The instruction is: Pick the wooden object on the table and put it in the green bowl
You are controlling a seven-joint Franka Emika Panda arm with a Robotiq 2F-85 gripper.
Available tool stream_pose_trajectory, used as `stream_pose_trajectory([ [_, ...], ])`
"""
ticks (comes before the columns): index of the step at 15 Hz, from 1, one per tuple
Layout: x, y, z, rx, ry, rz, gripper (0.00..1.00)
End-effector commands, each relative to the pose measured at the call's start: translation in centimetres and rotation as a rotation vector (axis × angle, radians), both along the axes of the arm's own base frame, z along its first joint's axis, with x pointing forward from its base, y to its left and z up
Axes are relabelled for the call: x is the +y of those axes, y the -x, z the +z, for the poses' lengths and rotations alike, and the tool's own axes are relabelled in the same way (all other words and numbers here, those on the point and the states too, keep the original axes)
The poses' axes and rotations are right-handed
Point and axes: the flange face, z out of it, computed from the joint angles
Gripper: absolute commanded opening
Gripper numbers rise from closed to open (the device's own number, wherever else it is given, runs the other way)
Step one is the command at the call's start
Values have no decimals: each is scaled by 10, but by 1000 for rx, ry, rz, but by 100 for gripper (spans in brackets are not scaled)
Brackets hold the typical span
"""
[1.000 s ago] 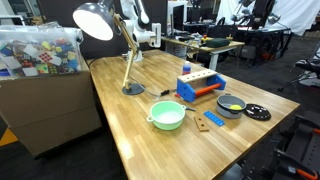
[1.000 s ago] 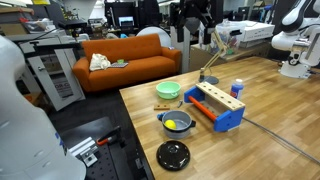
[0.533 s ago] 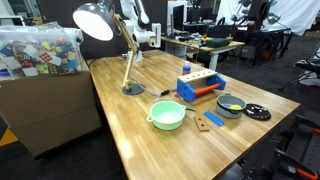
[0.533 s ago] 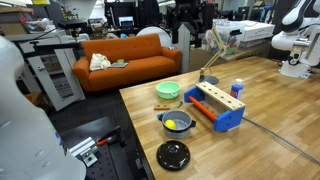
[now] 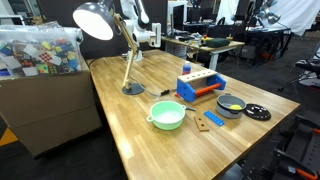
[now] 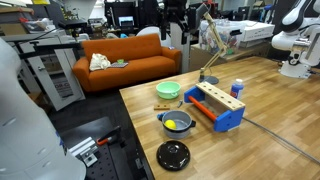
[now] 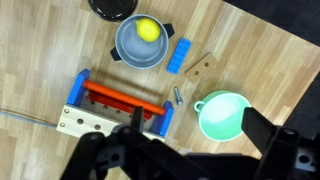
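Wooden block lay flat on the table, just beside the blue strip and near the green bowl. It was apart from the bowl. Contact with the strip could not be determined. The bowl was empty.

Change over the last second: in an exterior view the arm moved sideways, and its dark end moved towards the left edge of the frame. No item on the table shifted. Judgement: the task stood at its start. The block was not yet gripped, and the gripper hung high and well apart from it. A descent over the block was still required before any transfer to the bowl.

Jaw state: in the wrist view the fingers entered from the bottom edge, dark and blurred. They were spread wide with nothing between them.

View differences:
- The wrist view and one exterior view showed the jaws. The wrist view also gave the layout from above: block between strip and bowl, with the grey bowl, black disc and toy box further off.
- An exterior view showed the block on the side of the bowl away from the lamp. The jaws could not be read there.
- In the exterior view showing the arm, the bowl was plain, and the block was small but visible.
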Motion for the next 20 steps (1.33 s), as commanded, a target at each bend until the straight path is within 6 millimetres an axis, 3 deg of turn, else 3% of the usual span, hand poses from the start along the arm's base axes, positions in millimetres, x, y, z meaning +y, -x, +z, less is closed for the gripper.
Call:
stream_pose_trajectory([
  [1, -1, 0, 1, 1, 0, -2, 100],
  [6, -2, 0, 1, 0, 0, -5, 100],
  [9, -3, 0, -7, 45, 20, -114, 100],
  [15, 15, 9, -14, 108, -47, -263, 100],
  [20, 18, 8, -17, 101, -36, -237, 100],
])
